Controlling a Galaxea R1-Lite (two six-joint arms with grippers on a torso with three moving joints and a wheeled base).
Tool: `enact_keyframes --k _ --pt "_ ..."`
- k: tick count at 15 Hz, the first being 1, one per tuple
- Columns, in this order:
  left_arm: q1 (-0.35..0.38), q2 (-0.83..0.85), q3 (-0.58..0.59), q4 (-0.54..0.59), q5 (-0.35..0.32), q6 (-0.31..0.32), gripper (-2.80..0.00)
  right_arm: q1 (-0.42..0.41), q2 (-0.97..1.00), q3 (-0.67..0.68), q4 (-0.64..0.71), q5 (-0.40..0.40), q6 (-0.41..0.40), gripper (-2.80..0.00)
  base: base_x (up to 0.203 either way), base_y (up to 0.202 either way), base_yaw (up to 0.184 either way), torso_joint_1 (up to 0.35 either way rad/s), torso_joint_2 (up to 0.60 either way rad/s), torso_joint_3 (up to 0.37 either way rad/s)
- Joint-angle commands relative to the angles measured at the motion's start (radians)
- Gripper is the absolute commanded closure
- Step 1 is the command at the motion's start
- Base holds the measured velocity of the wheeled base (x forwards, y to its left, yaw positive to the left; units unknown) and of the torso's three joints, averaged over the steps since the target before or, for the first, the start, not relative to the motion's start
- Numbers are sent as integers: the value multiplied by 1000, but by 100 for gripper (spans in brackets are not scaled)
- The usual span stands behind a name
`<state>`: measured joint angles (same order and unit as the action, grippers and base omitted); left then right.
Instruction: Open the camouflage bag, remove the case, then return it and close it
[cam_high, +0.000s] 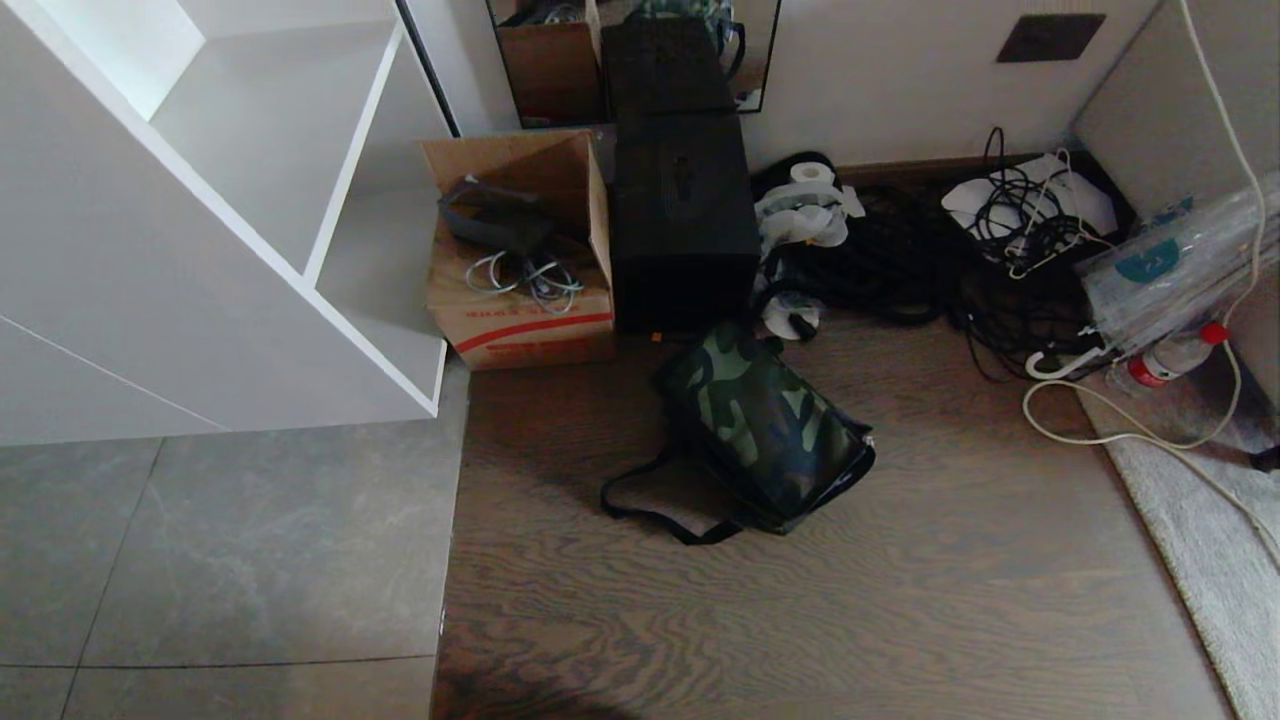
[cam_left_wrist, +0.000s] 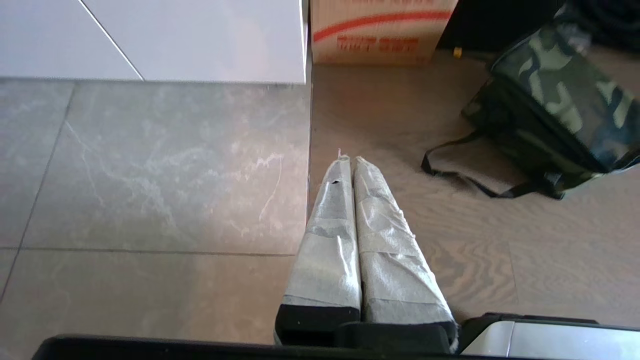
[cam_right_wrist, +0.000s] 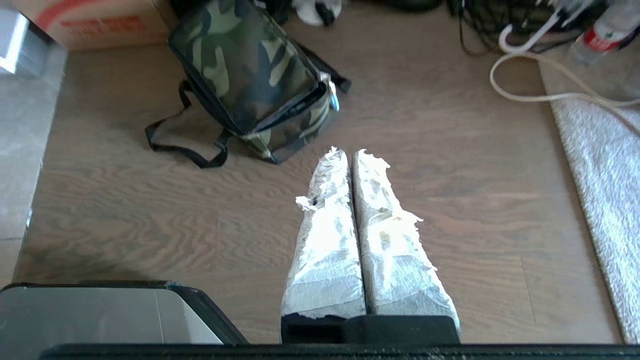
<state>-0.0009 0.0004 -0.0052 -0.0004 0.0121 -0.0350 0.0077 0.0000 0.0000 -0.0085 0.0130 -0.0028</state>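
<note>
You had the white shelving unit (cam_high: 200, 250) on the left, its foot at the seam between tile and wooden floor (cam_high: 900, 600). The tall black box (cam_high: 683, 220) stood against the wall beside the brown cardboard box (cam_high: 520, 260); both seemed parked as storage. The camouflage bag (cam_high: 765, 430) lay on the wood just in front of them, zipped, its strap (cam_high: 650, 500) trailing toward you, so the case was presumably inside and not visible. Neither arm had reached it: the left gripper (cam_left_wrist: 348, 159) and right gripper (cam_right_wrist: 347, 151) hung above the floor with taped fingers pressed together, holding nothing. The carton carried a red stripe and red print, too blurred to read. No other label was legible.
</note>
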Motion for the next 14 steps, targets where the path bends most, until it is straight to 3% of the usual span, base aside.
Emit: enact_keyframes --k 1,14 --pt "1 0 -1 -1 0 0 0 0 2 0 -1 1 0 0 0 0 0 -2 -2 207" --pt "1 0 -1 0 0 -2 0 0 2 0 -1 1 0 0 0 0 0 2 2 201"
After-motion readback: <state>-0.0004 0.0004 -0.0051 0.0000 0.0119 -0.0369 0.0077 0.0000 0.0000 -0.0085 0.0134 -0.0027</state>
